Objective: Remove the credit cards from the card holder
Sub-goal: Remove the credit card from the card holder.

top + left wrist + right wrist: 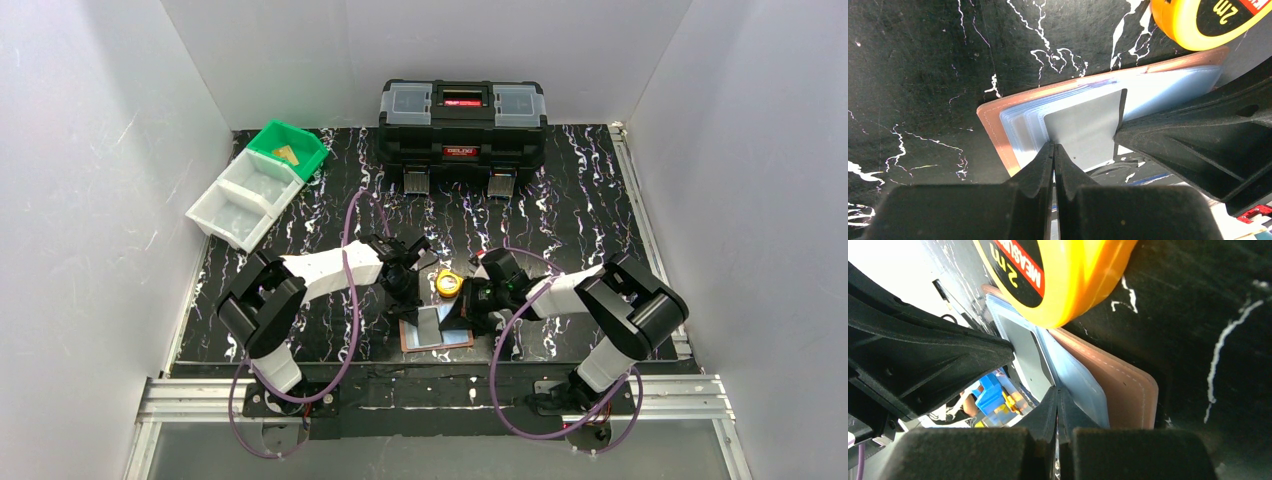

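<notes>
Top external view showed a black, white-veined marble-look worktop (580, 200) boxed by plain white walls (90, 200). The left fingers (1040, 167) were pinched on a smooth whitish-grey rectangular card (1083, 125). The right fingers (1045, 407), just beside, were clamped on the stitched tan leather card holder (1128, 390) with glossy pale-blue sleeves (1073, 375), lying open beneath them.

Overhead camera; wrist cameras closely share card holder (1158, 85).

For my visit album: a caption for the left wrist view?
Left tool pinches a whitish card in the open card holder, beside a yellow tape measure.
</notes>
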Controlling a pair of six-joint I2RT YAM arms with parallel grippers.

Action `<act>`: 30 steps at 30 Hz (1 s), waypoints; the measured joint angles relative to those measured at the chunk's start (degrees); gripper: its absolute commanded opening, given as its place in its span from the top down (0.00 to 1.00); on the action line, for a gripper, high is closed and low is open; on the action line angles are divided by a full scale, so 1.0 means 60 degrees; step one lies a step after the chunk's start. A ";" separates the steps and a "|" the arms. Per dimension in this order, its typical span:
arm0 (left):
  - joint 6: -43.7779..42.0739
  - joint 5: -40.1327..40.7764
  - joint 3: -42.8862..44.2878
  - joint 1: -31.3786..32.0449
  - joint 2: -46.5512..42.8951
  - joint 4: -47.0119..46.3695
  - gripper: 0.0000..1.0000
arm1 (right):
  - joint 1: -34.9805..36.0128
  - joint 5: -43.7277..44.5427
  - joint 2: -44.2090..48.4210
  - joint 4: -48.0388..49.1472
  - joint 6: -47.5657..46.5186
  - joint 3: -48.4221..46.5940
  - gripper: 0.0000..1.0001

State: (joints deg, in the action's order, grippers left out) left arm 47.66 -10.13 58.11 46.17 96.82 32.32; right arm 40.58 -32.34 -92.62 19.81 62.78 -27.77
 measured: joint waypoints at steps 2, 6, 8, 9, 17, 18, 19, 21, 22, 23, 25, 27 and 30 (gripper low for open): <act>0.0007 -0.0026 -0.0033 -0.0018 -0.0026 -0.0033 1.00 | -0.0004 0.0036 0.0044 0.0055 0.0011 0.0066 0.99; 0.0025 -0.0109 -0.0117 -0.0080 -0.0080 -0.0106 1.00 | -0.0091 0.0073 0.0160 0.0164 0.0015 0.0215 0.99; 0.0022 -0.0146 -0.0131 -0.0106 -0.0084 -0.0127 1.00 | -0.0138 0.0076 0.0182 0.0164 0.0015 0.0240 0.99; 0.0025 -0.0157 -0.0138 -0.0109 -0.0084 -0.0135 1.00 | -0.0138 0.0087 0.0182 0.0171 0.0015 0.0240 0.94; 0.0015 -0.0208 -0.0149 -0.0124 -0.0080 -0.0164 1.00 | -0.0153 -0.0091 0.0164 0.0353 0.0011 0.0237 0.78; 0.0015 -0.0208 -0.0149 -0.0124 -0.0080 -0.0168 1.00 | -0.0153 -0.0142 0.0120 0.0426 0.0011 0.0233 0.78; 0.0011 -0.0211 -0.0149 -0.0124 -0.0080 -0.0168 1.00 | -0.0153 -0.0164 0.0066 0.0488 0.0018 0.0233 0.78; 0.0011 -0.0219 -0.0149 -0.0127 -0.0069 -0.0171 1.00 | -0.0142 -0.0233 -0.0062 0.0612 0.0055 0.0226 0.79; 0.0011 -0.0237 -0.0149 -0.0135 -0.0062 -0.0171 1.00 | -0.0138 -0.0277 -0.0120 0.0699 0.0080 0.0226 0.80; 0.0011 -0.0259 -0.0149 -0.0146 -0.0047 -0.0171 1.00 | -0.0135 -0.0324 -0.0186 0.0790 0.0117 0.0226 0.80; 0.0011 -0.0321 -0.0149 -0.0175 -0.0026 -0.0182 1.00 | -0.0135 -0.0404 -0.0306 0.0969 0.0233 0.0226 0.81; 0.0015 -0.0390 -0.0149 -0.0200 -0.0004 -0.0204 1.00 | -0.0135 -0.0484 -0.0412 0.1129 0.0310 0.0226 0.84; 0.0025 -0.0474 -0.0168 -0.0240 0.0029 -0.0237 1.00 | -0.0135 -0.0576 -0.0525 0.1341 0.0430 0.0233 0.91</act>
State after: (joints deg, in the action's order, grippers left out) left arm 47.81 -12.97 57.10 44.73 96.99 30.89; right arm 39.77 -35.79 -95.77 27.86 65.36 -26.37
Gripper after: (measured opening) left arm 0.008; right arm 0.131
